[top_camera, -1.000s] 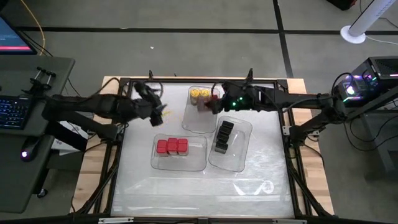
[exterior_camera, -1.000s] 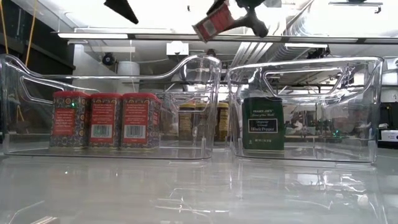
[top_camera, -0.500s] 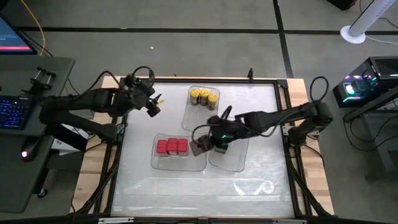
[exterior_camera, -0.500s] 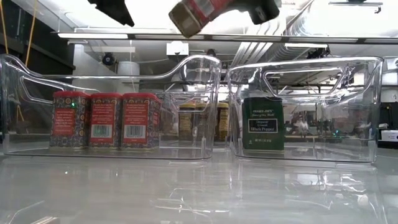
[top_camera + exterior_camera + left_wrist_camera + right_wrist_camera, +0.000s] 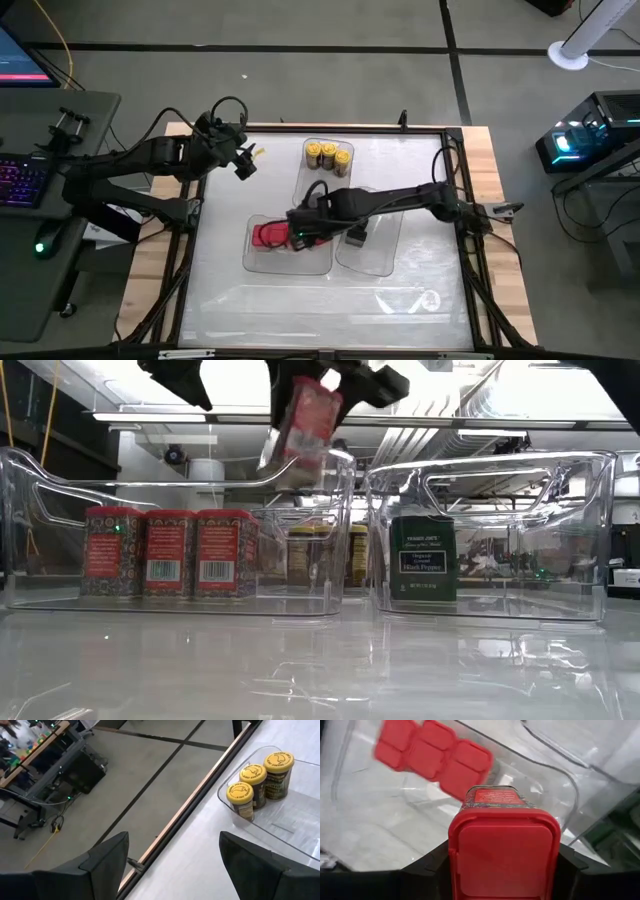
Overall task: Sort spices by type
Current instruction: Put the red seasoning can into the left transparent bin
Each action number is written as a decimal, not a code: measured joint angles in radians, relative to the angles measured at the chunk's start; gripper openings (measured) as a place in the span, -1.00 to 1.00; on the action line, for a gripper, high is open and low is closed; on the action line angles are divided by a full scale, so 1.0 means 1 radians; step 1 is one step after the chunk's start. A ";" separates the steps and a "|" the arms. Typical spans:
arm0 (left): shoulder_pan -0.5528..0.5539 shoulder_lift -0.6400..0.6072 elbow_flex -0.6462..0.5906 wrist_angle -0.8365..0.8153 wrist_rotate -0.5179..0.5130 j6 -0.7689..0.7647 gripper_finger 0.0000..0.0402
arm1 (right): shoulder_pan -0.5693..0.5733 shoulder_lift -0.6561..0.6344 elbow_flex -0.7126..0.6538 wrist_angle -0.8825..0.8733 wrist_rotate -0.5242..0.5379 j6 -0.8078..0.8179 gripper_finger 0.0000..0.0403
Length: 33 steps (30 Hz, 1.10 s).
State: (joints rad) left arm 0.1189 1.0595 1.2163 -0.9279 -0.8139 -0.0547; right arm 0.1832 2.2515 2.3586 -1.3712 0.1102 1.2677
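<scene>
Spices, high view: red tin carried by right gripper (image 5: 300,236) over the tray of red tins (image 5: 262,262), roughly table centre. Yellow-lidded jars (image 5: 327,154) in the tray at 12 o'clock of it; dark tin (image 5: 357,236) in the tray at 3 o'clock. Left gripper (image 5: 243,163) waits near the table's 10 o'clock edge, holding nothing.

Low view: carried red tin (image 5: 300,422) hangs tilted above the tray wall, three red tins (image 5: 168,553) standing in a row below. Green-black pepper tin (image 5: 423,557) in the neighbouring tray.

Left wrist: fingers spread wide, empty; three jars (image 5: 258,779) beyond.

Right wrist: jaws clamped on red tin (image 5: 505,854), its lid facing the cam.

Step, as I judge: placing red w/ reds. Next needs lowering upright into the free spot beside the row, then release.

Surface: glossy white tabletop (image 5: 320,295), reflective. Room: grey floor, desk w/ keyboard (image 5: 20,180) at 9 o'clock.
</scene>
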 joint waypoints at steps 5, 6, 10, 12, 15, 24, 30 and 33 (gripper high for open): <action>0.013 0.000 0.000 0.000 0.000 0.007 0.46 | 0.008 0.020 -0.100 0.032 -0.018 0.114 0.01; 0.014 0.000 0.000 0.000 0.000 0.006 0.46 | 0.008 0.024 -0.112 0.034 -0.004 0.130 0.01; 0.021 0.000 0.000 0.000 0.000 0.006 0.46 | 0.007 0.022 -0.129 0.065 0.056 0.157 0.01; 0.025 0.000 0.000 0.000 0.000 0.006 0.46 | 0.000 0.021 -0.139 0.069 0.066 0.165 0.01; 0.026 0.000 0.000 0.000 0.000 0.006 0.46 | -0.014 0.028 -0.169 0.091 0.050 0.172 0.01; 0.025 0.000 0.000 0.000 0.000 -0.006 0.46 | -0.028 0.028 -0.311 0.261 0.016 0.221 0.01; 0.025 0.000 0.000 0.000 0.000 -0.015 0.46 | -0.028 0.028 -0.339 0.272 0.016 0.217 0.01; 0.025 0.000 0.000 0.000 0.000 -0.015 0.46 | -0.028 0.028 -0.336 0.283 0.028 0.218 0.38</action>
State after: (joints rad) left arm 0.1440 1.0599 1.2167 -0.9276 -0.8139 -0.0700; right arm 0.1553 2.2799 2.0224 -1.0881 0.1383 1.4852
